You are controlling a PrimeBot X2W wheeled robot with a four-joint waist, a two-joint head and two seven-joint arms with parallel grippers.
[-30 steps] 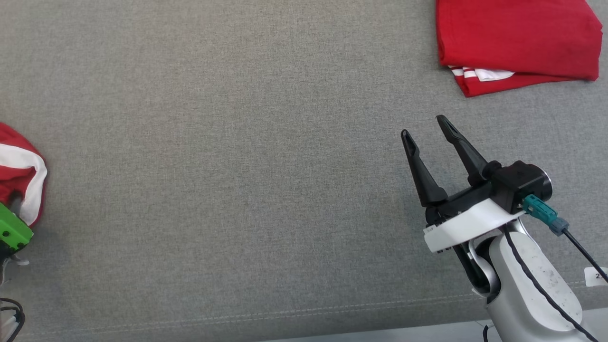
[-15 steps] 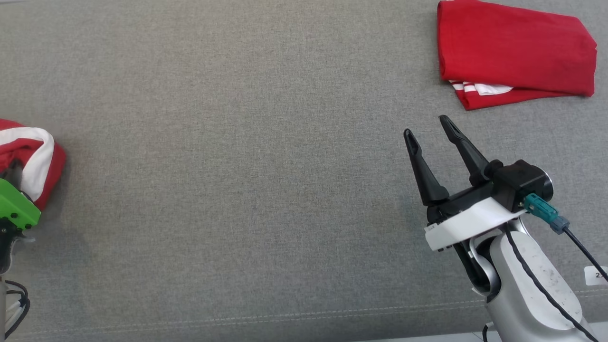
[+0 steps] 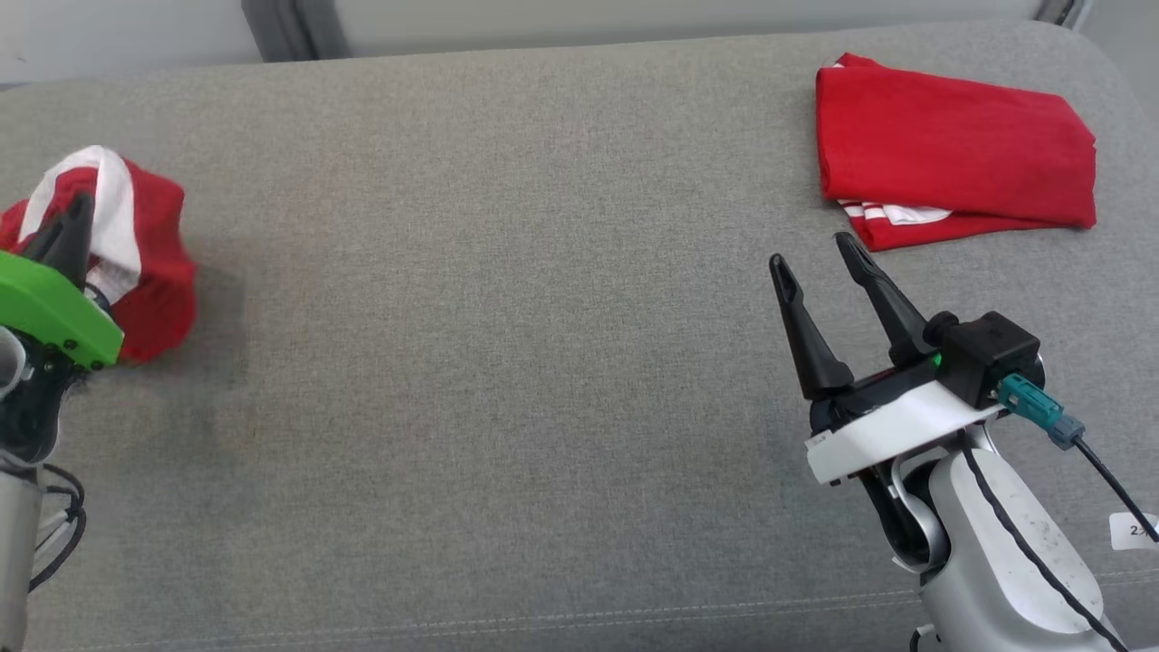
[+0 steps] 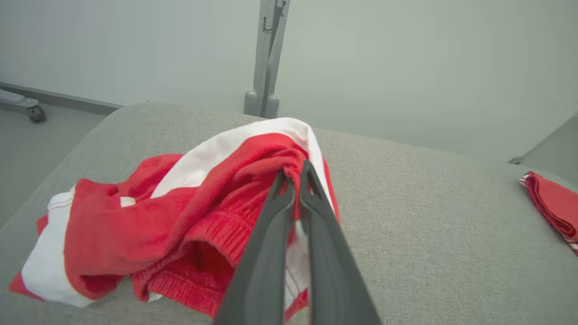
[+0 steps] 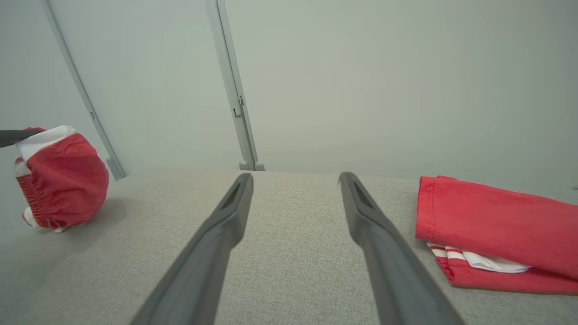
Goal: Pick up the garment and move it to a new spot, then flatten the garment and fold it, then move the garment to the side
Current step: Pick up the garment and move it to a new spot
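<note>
The garment [image 3: 149,272] is a crumpled red-and-white bundle at the far left of the grey cushion. My left gripper [image 3: 80,210] is shut on its upper fold. In the left wrist view the left gripper [image 4: 294,169] pinches red fleece just under a white band, and the rest of the garment [image 4: 180,216] sags to the cushion. The right wrist view shows the garment [image 5: 63,180] hanging as a rounded lump at its left. My right gripper [image 3: 811,252] stands open over bare cushion at the right, and the right gripper [image 5: 295,178] holds nothing.
A folded red garment [image 3: 951,154] with white stripes lies at the back right, just beyond my right fingertips; this folded garment [image 5: 496,225] also shows in the right wrist view. The grey cushion [image 3: 507,272] ends at a wall with a metal post [image 4: 266,54].
My left gripper has shut on the garment and lifted it, further into the head view. The head camera has shifted, so the whole picture has slid. My right arm has risen a little.
</note>
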